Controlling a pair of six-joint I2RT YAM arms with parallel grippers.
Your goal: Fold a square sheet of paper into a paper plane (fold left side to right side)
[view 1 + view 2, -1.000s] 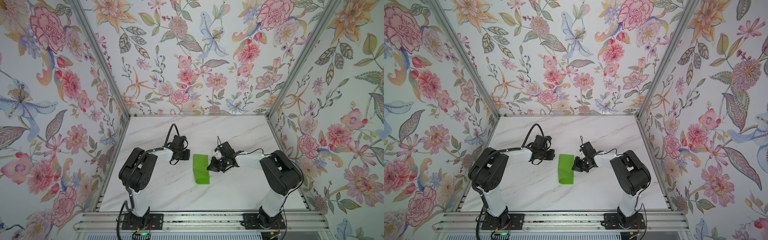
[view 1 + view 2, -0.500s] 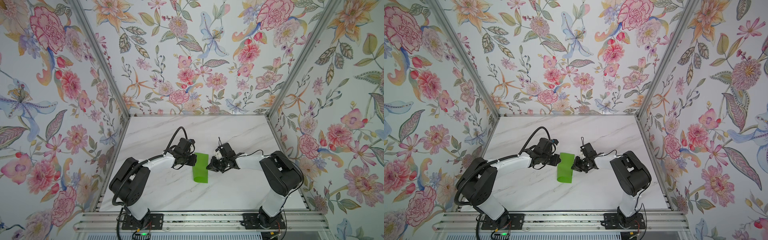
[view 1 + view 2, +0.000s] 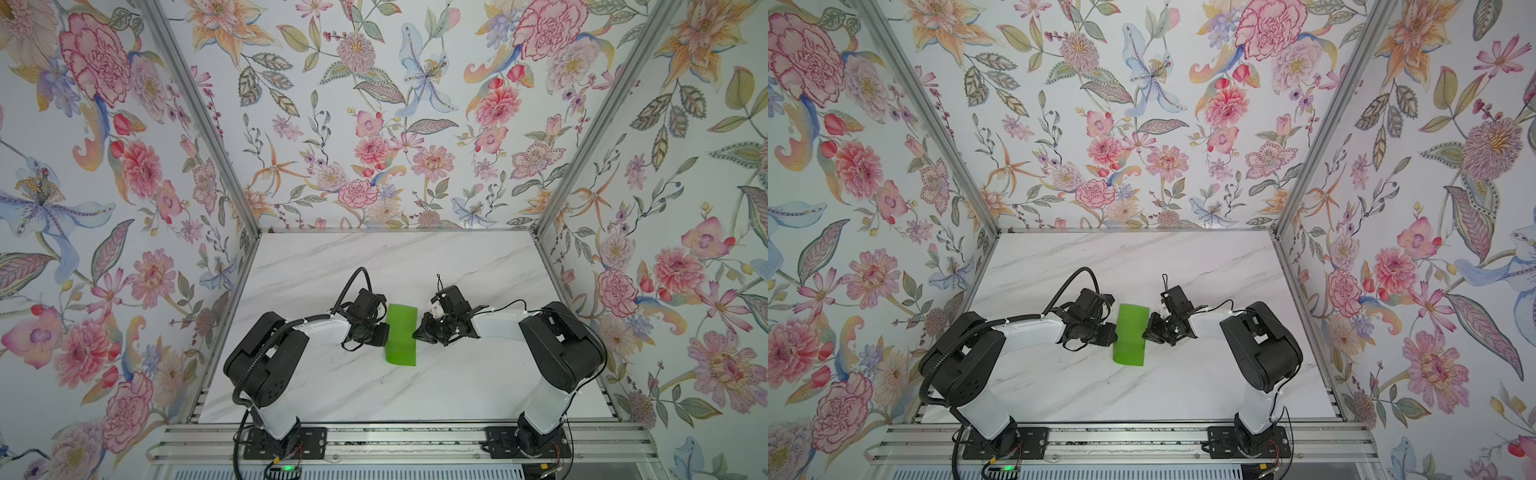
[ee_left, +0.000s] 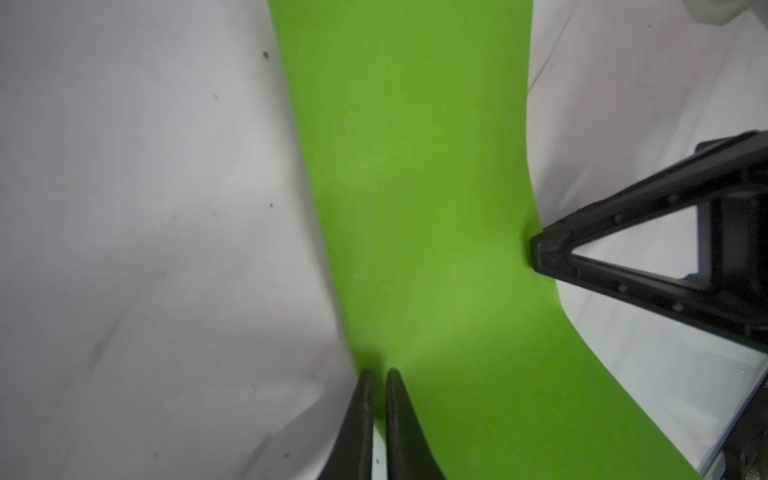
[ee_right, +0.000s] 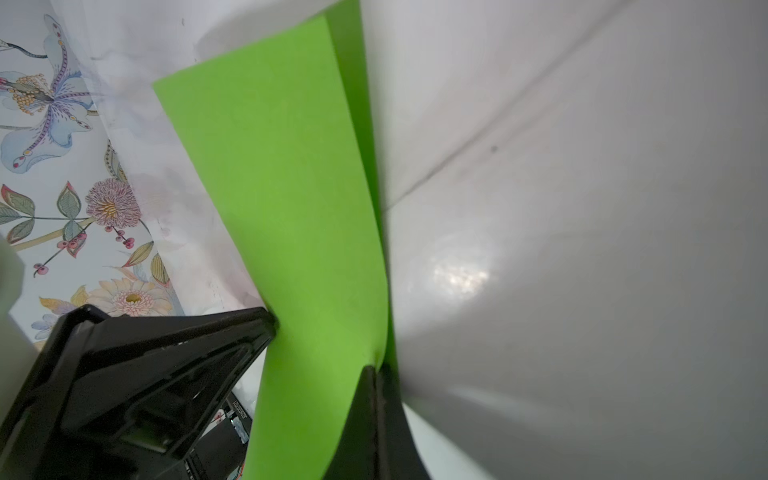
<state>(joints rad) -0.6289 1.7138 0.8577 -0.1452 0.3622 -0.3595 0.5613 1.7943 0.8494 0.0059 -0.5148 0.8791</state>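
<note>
While the right pincer (image 5: 376,369) nips the paper (image 5: 286,199), its underlayer barely shows.

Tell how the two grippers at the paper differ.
The left gripper shows a thin slit between its fingers; the right gripper shows none. The left gripper meets the green paper on its left edge, the right gripper on its right edge. Both are black, tips at the paper.

Top views look down from the front; wrist views sit close, sharing the paper (image 4: 415,208).
</note>
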